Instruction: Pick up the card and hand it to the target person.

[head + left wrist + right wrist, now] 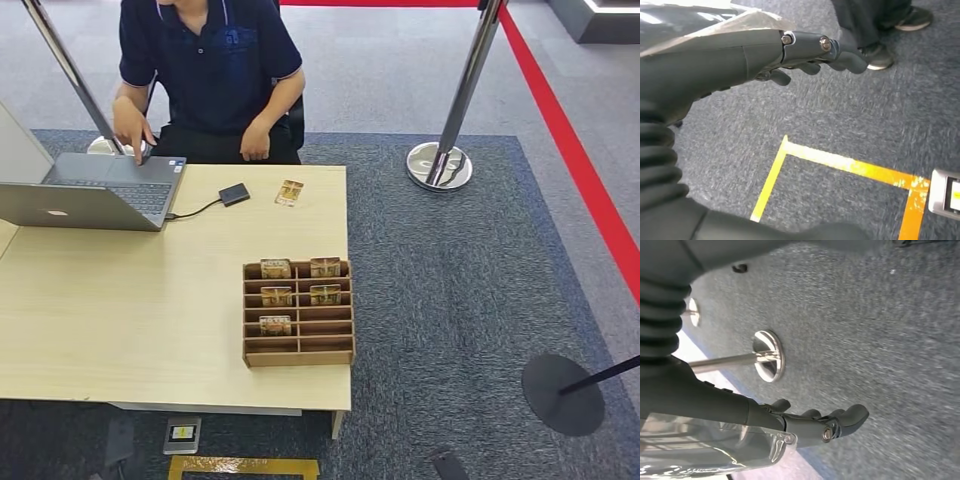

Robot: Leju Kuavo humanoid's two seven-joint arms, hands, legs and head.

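Note:
A wooden slotted card rack (299, 313) stands at the near right corner of the light wood table (121, 320). Several patterned cards sit in its slots, such as one card (275, 268) in the far left slot. A loose card (288, 192) lies flat near the table's far edge. A person in a dark polo shirt (207, 70) sits behind the table, one hand on a laptop (98, 190). My left hand (817, 52) hangs over grey carpet, fingers stretched out and holding nothing. My right hand (821, 422) likewise hangs above the carpet with straight fingers and nothing in them.
A small black device (234, 194) is cabled to the laptop. Chrome stanchions (445, 150) with red belts stand on the right, and a black base (562, 393) sits at the near right. Yellow floor tape (836, 162) marks the carpet below me.

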